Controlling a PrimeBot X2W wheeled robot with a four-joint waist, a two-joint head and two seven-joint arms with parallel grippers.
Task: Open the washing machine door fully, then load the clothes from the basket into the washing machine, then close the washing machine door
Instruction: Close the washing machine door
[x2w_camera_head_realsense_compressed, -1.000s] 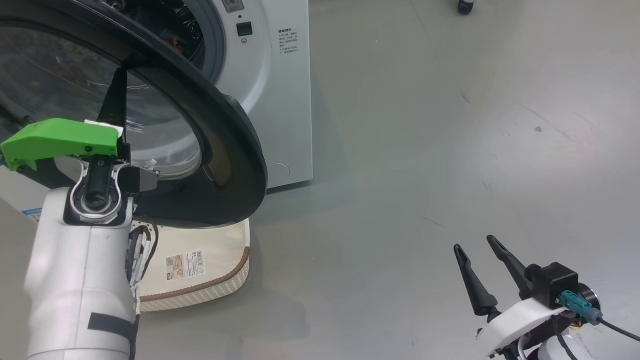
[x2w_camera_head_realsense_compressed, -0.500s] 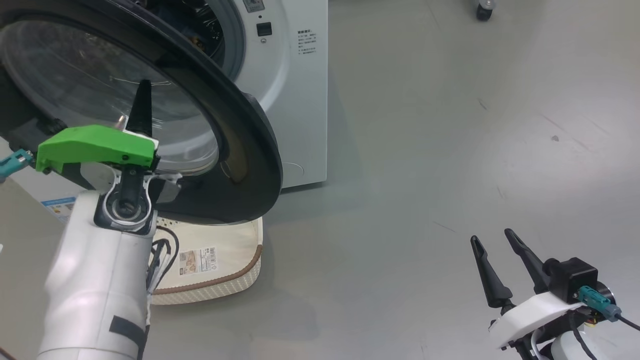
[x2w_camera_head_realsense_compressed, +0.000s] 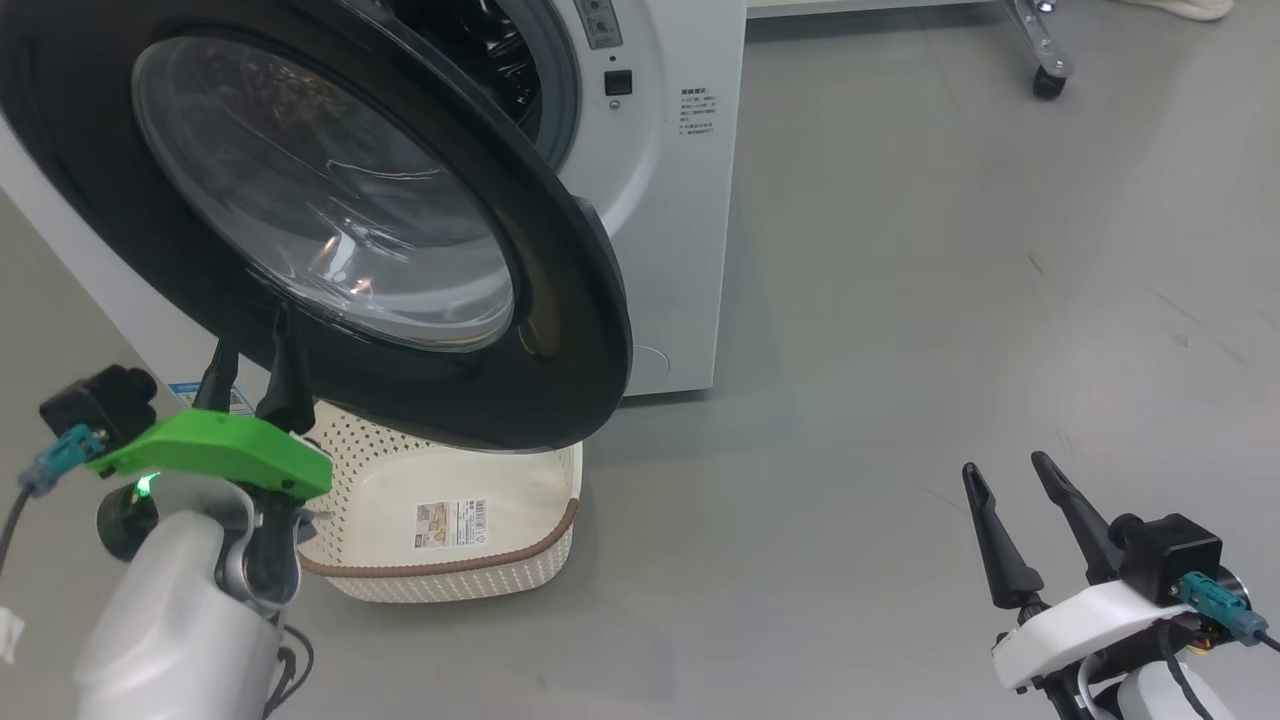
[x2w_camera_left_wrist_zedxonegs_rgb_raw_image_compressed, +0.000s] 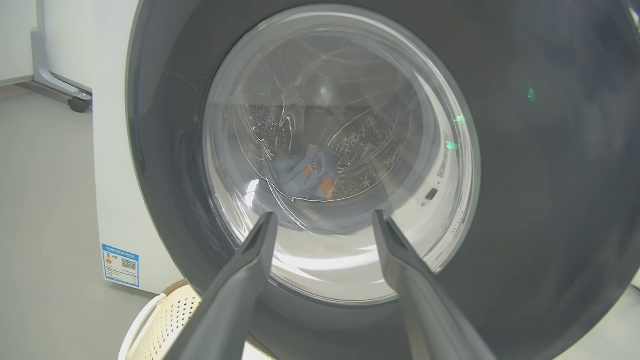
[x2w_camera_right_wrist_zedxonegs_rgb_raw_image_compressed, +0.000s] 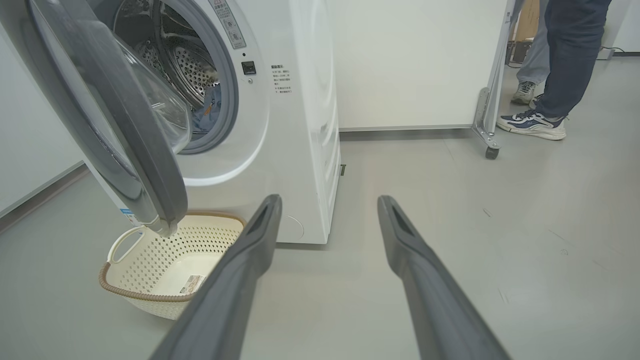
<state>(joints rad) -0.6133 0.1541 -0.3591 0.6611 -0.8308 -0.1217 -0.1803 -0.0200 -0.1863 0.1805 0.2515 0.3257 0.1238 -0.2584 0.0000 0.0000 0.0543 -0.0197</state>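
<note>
With clothes (x2w_camera_left_wrist_zedxonegs_rgb_raw_image_compressed: 305, 177) in the washing machine (x2w_camera_head_realsense_compressed: 670, 200) drum (x2w_camera_right_wrist_zedxonegs_rgb_raw_image_compressed: 192, 65) and basket (x2w_camera_head_realsense_compressed: 450, 590) empty on the floor (x2w_camera_head_realsense_compressed: 900, 300) beneath, press wide-open, empty left pincer (x2w_camera_left_wrist_zedxonegs_rgb_raw_image_compressed: 322, 214) against black rim (x2w_camera_head_realsense_compressed: 560, 330) of the half-open washing machine door (x2w_camera_head_realsense_compressed: 330, 230), not glass (x2w_camera_head_realsense_compressed: 320, 200), and push evenly till latched

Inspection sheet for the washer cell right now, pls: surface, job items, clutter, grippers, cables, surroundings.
Surface: grey floor, faint scuffs.
Job's things: washing machine door partly open, hanging over the basket; basket holds only its label sticker; clothes inside the washing machine drum.
Clutter: nothing seen.
Grippers: left gripper open, empty, pointed at the door glass; right gripper open, empty, over the floor.
Cables: left wrist lead, teal plug; right wrist lead, same.
Surroundings: white wall, wheeled stand, person's legs beyond.
</note>
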